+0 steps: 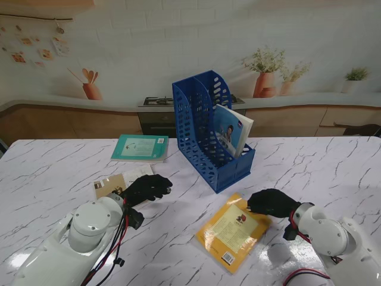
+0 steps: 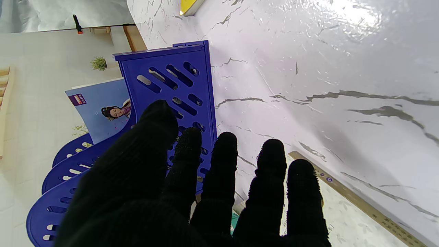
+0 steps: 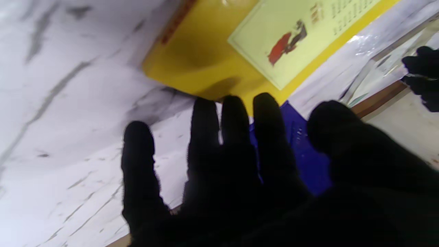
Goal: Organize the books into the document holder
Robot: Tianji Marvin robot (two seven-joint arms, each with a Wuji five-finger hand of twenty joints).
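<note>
The blue document holder (image 1: 211,131) stands upright near the middle of the marble table (image 1: 321,167), and one book, the pale blue book (image 1: 232,131), already leans in its right-hand compartment; the other compartment looks empty from the stand's view. Three books lie flat outside it. The yellow book (image 1: 233,231) lies nearer to the robot than the holder, just off its front corner. The teal book (image 1: 140,148) lies to the holder's left, apart from it. The tan and white book (image 1: 116,183) lies nearer to the robot on the left.

The right hand (image 1: 271,202) hovers at the yellow book's right edge with its fingers (image 3: 233,116) spread and holding nothing; whether the fingertips touch the cover cannot be told. The left hand (image 1: 146,188) sits over the tan and white book, its fingers (image 2: 224,151) apart and extended, also holding nothing.

Judged from this, the task is about a quarter done, with three books left to stand in the holder.
</note>
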